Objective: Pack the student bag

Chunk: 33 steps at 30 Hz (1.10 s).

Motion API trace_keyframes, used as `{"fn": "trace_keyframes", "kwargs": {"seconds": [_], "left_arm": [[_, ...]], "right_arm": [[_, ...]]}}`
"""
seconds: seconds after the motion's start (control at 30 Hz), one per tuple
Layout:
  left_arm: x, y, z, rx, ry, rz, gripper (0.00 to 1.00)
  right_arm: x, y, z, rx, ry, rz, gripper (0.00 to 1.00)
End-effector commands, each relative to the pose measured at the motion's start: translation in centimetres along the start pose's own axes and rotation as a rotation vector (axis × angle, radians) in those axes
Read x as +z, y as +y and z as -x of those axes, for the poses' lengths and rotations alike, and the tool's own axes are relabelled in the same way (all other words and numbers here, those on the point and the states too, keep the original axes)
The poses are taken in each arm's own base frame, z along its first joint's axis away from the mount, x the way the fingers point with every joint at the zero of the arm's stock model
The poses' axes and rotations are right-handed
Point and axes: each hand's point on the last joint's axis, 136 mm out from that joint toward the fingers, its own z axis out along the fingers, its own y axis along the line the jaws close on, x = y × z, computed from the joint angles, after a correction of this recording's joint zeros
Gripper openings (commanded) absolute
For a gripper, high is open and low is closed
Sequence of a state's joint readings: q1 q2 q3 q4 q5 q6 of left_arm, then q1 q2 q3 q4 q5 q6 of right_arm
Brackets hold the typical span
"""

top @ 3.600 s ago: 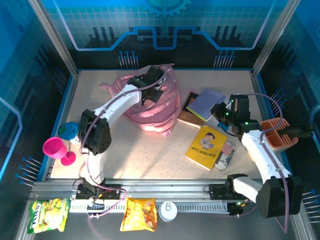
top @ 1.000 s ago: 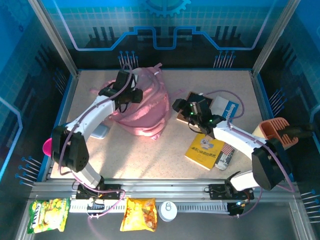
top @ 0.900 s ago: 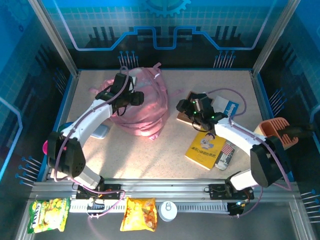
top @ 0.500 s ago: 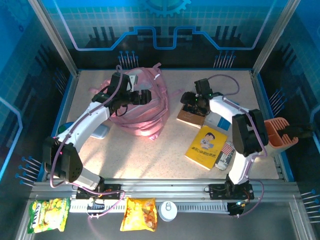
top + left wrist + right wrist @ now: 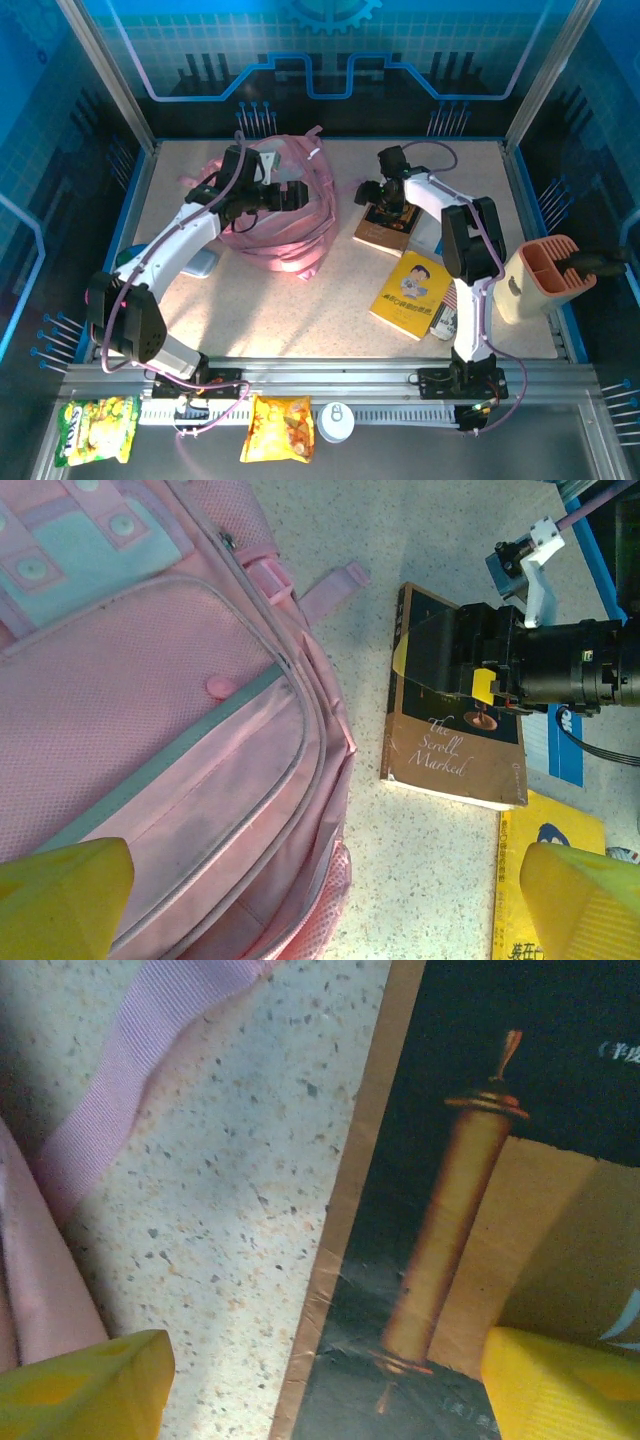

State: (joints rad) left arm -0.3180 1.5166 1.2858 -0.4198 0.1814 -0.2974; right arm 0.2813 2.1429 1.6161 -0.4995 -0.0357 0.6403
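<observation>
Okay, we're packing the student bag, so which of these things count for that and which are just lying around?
Likely for the job: student bag, brown book, yellow book.
Likely just lying about: green snack packet, orange snack packet, white round lid, all by the front rail.

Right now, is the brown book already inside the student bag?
No: the brown book lies flat on the table beside the student bag, fully outside it.
</observation>
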Motion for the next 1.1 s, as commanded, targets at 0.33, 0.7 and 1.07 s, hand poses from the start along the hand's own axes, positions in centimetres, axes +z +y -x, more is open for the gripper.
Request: {"fn": "trace_keyframes", "kwargs": {"seconds": [0.33,0.7,1.07], "left_arm": [[3.9,-3.9,-1.6,-0.017,0.133,-0.103,0.99],[9.5,-8.7,-4.7,-0.023,0.272,-0.163,0.93],[16.1,-8.4,-8.0,0.015,0.403,0.001,0.7]], "right_arm": [[-0.8,1.5,-9.3,-0.194,0.258,0.16,0.71],[-7.9,-2.2,-5.6,0.033,-0.011,0.092,0.66],[-7.2,-7.6,-9.0,0.166,0.037,-0.048,0.56]]}}
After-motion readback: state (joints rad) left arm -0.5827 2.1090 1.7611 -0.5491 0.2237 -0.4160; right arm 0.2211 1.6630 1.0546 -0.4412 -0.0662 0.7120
